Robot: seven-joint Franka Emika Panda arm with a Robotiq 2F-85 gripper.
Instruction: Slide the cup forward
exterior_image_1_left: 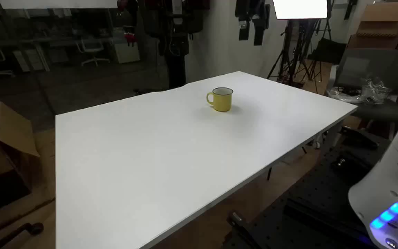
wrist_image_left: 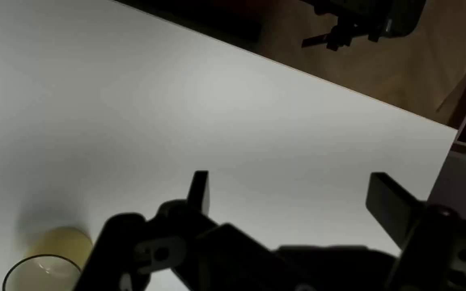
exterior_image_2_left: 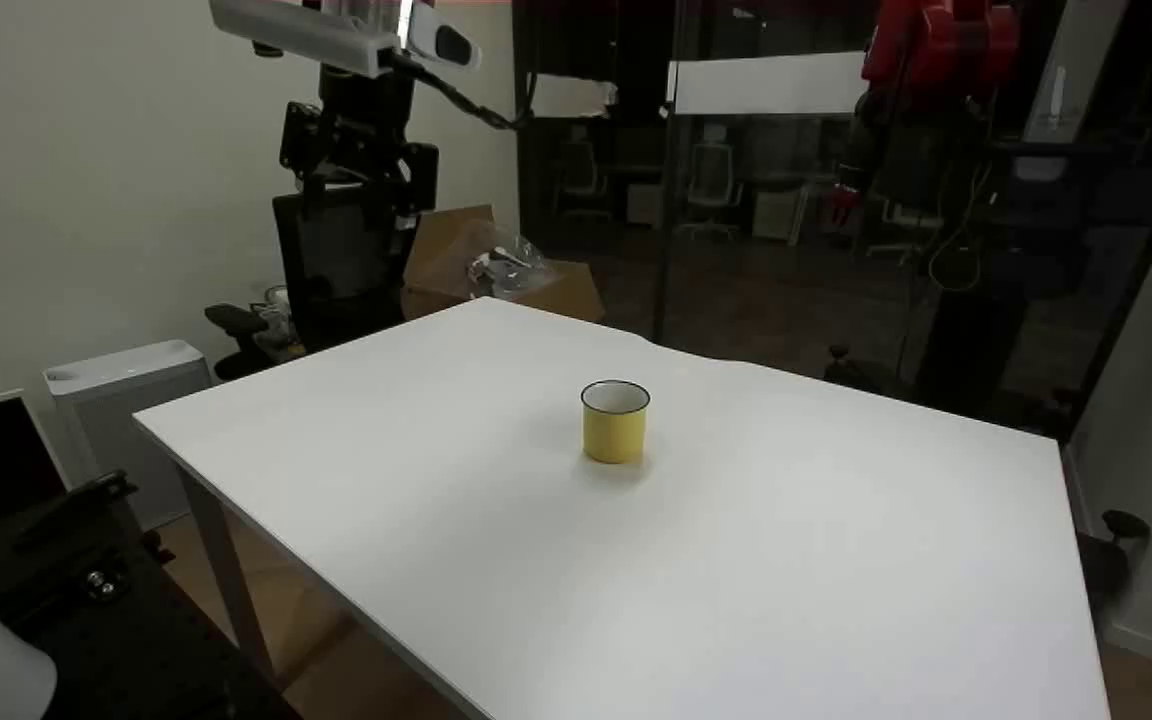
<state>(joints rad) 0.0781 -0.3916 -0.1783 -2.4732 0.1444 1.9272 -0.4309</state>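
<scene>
Covering much of your frame in an exterior view: one white table (exterior_image_1_left: 133, 166). Lower right of that frame: one white robot base (exterior_image_1_left: 375, 188), blue lights (exterior_image_1_left: 388, 215) lit. Across the bottom of your wrist view: one black gripper (wrist_image_left: 289, 173), its two fingers spread wide. Just above centre of the same exterior frame: one yellow cup (exterior_image_1_left: 222, 102), dark rim, white inside, upright on the table, handle toward the frame's left, well apart from your gripper; also lower left of your wrist view, cut by the bottom edge.
</scene>
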